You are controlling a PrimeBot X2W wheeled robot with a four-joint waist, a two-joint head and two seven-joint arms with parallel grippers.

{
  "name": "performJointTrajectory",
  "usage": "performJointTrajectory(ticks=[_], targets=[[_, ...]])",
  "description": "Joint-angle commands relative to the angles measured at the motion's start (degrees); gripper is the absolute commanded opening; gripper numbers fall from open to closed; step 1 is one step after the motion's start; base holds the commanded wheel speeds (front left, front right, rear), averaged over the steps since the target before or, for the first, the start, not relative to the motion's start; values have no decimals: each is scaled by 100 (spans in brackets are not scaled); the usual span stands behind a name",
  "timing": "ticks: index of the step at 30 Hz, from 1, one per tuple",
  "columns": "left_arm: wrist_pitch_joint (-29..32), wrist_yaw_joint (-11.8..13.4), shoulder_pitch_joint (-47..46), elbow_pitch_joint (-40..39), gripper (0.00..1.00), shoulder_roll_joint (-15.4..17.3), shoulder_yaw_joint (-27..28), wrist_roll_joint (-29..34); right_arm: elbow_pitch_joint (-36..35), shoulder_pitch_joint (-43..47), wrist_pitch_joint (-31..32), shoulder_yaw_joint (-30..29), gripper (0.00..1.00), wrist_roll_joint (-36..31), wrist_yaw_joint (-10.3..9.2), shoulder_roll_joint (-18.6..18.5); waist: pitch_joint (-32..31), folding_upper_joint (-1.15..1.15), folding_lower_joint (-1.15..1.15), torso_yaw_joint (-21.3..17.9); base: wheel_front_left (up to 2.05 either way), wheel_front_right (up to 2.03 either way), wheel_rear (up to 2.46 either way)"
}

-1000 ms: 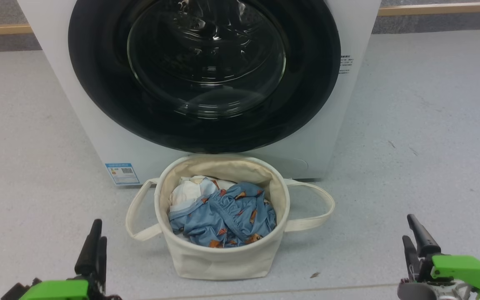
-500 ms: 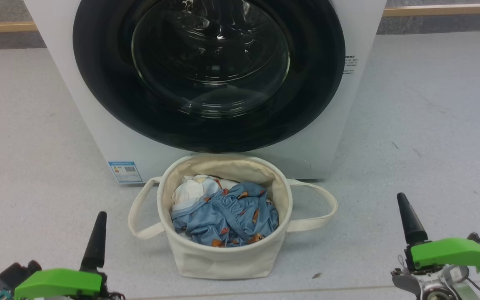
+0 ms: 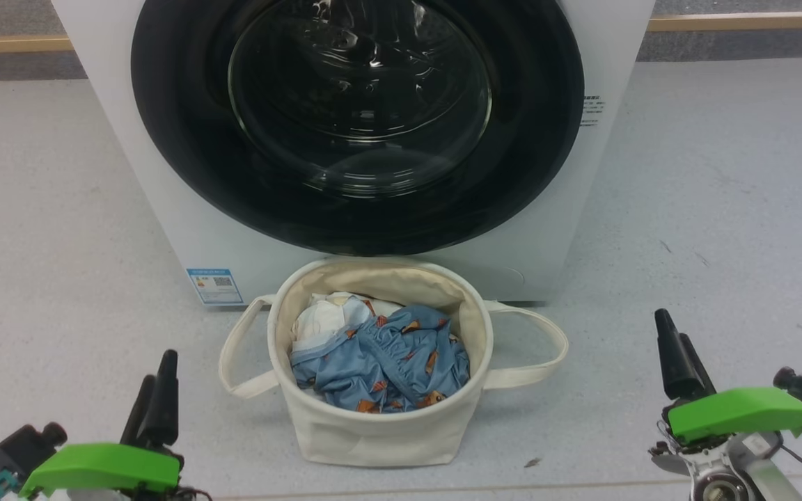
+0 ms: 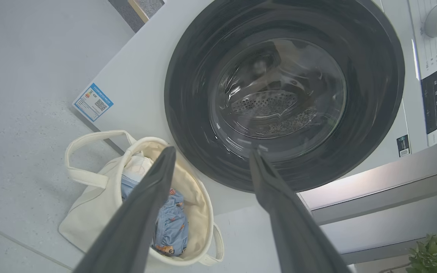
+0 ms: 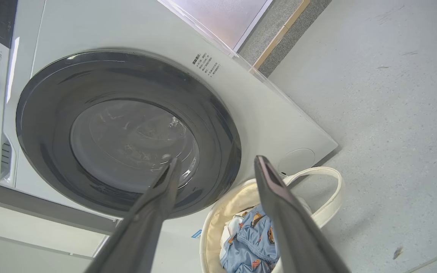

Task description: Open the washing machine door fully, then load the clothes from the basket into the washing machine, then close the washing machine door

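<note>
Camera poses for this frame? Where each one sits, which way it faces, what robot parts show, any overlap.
Head: on the head, facing forward and down at door and basket; left claw lower left, right claw lower right.
Left wrist: on left arm, looking along its open fingers at the door; basket lower left.
Right wrist: on right arm, along its open fingers at the door; basket at bottom.
Shared: all three show door, basket, clothes.

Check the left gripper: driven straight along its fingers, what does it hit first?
Likely the washing machine door: in the left wrist view the open left gripper aims at its black lower rim, just outside the glass. The basket sits off that line, beside one finger. Depth is unclear.
</note>
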Motion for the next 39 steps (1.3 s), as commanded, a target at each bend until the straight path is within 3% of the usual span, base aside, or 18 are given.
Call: performJointTrajectory(ticks=[1,39], targets=[[-98,-47,-371,-136,100,168,110,256,-169,-343,-82,-10,100,-300,0,-49,-4,0,0,9,0,0,0],[-728,-281,-873,319,100,423,245,2862,62,-888,-258,9,100,-3353,0,120,-38,0,0,187,0,0,0]])
